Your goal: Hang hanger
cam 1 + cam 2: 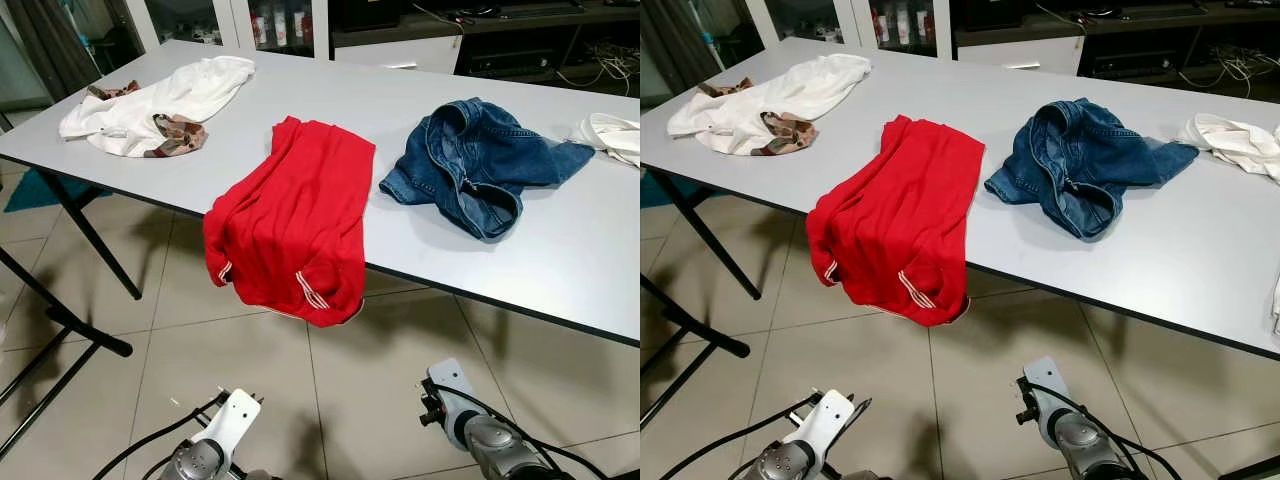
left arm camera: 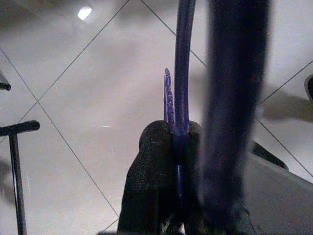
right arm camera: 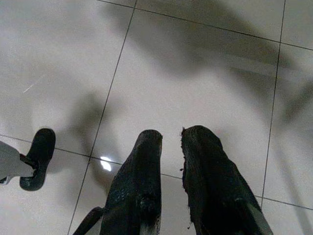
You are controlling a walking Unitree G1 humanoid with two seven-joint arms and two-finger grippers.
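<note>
Nearest the robot, both arms hung low over the tiled floor [image 3: 205,63]. The left gripper [image 2: 173,147] had its fingers [image 2: 151,166] closed on a thin purple hanger [image 2: 182,58], which ran up and away between them; the grip sat on the plastic itself, firm, with no gap showing. The right gripper [image 3: 171,142] carried nothing, its fingers set narrow, a slim slot between the tips, pointing at the floor.

Beyond the arms stood the grey surface [image 1: 560,250]. A red garment [image 1: 290,225] lay at its near edge, the lower part drooping over the side. A pair of jeans [image 1: 470,165] lay bunched just beside it toward the right. A white garment [image 1: 160,100] lay at the far left, and another white cloth [image 1: 612,135] at the far right edge.

Judgement: no rail was visible, though black bars [image 1: 60,320] stood at left. To do the step well, the robot would need to find the rail, keep the left hold steady, and bring the hook over it squarely before releasing.
</note>
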